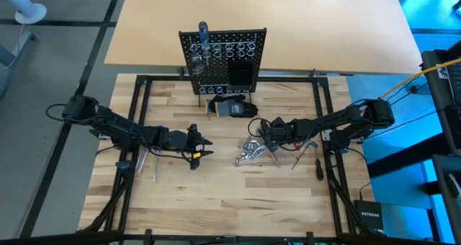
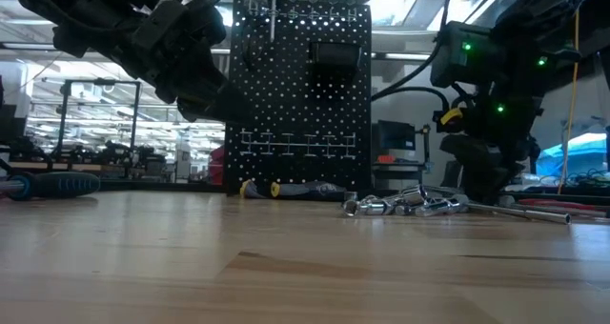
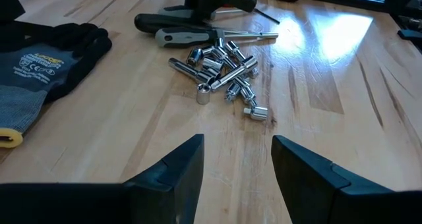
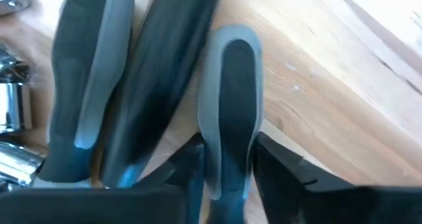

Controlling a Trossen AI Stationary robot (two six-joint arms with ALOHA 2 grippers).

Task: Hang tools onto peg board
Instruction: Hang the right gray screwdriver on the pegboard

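Note:
The black peg board [image 1: 223,58] stands upright at the table's far middle, with a blue-handled screwdriver [image 1: 203,37] hanging in it. A heap of shiny silver pieces [image 1: 252,151] lies mid-table. Just right of it lie three grey-and-black screwdriver handles side by side [image 3: 188,28]. My right gripper [image 4: 227,168] is down over them, closed on the outermost handle [image 4: 231,99]. My left gripper [image 3: 237,165] hovers open left of the silver heap [image 3: 224,76], pointing at it, with nothing between its fingers. My right gripper pinches the grey-and-black screwdriver handle [image 4: 229,161] between its two fingers, one on each long side. The fingers come steeply from above. The handle lies flat on the table beside the two other handles.
A dark grey-black glove [image 1: 232,104] lies in front of the peg board. More slim screwdrivers [image 1: 319,166] lie near the right arm. A blue-handled screwdriver [image 2: 48,184] lies on the table by the left arm. A black metal frame [image 1: 137,130] borders the work area.

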